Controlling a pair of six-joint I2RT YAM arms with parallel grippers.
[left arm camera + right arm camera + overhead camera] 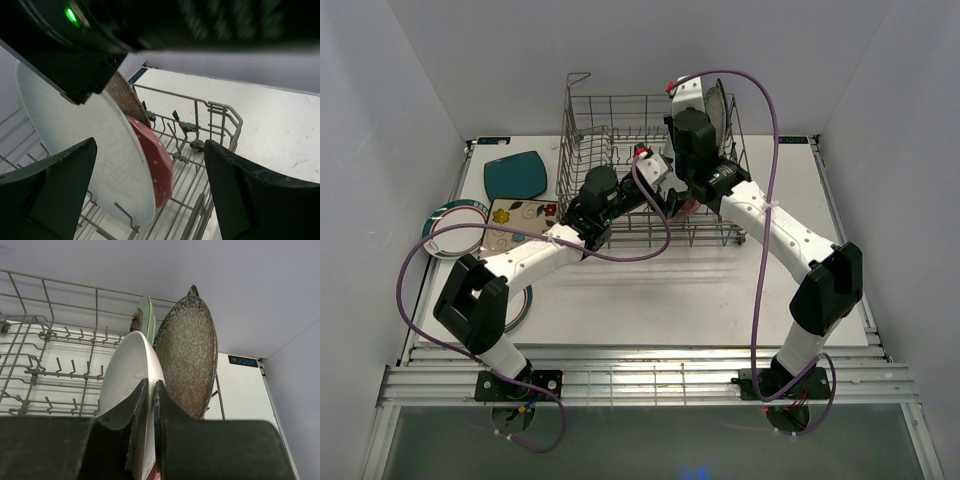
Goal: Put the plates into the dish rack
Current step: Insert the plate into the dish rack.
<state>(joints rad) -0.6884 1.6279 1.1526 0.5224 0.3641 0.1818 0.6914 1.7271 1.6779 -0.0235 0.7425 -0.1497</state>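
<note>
I judge the step in hand to be seating the white plate (90,150) upright between the tines of the dish rack (590,130). To do it well, I should let go with my right pincer (151,382) only once the plate's lower edge sits in a slot. Then I should lift straight up, so that I neither drag the plate nor knock its neighbours. My left pincer (150,145) should draw back low and level, clear of the tines and the rack's wall.

My right pincer's jaws are together, and the thin top rim of the white plate appears to be pinched between them. My left pincer stands wide apart and holds nothing. It hangs inside the rack, facing the white plate, and I cannot tell whether a finger touches it.

Just beyond my left pincer, the pink dotted plate (157,170) stands on edge against the white plate's lower side. On the white plate's other side stands the speckled plate (187,360), close by or touching. A mint green plate (145,315) stands on edge further back.

Right beside the rack, on the table (700,290) to my left, more plates wait. They are a floral square plate (520,212), two white rimmed round plates (455,225) and, furthest, a teal square plate (515,175). So I judge the loading to be perhaps half done.
</note>
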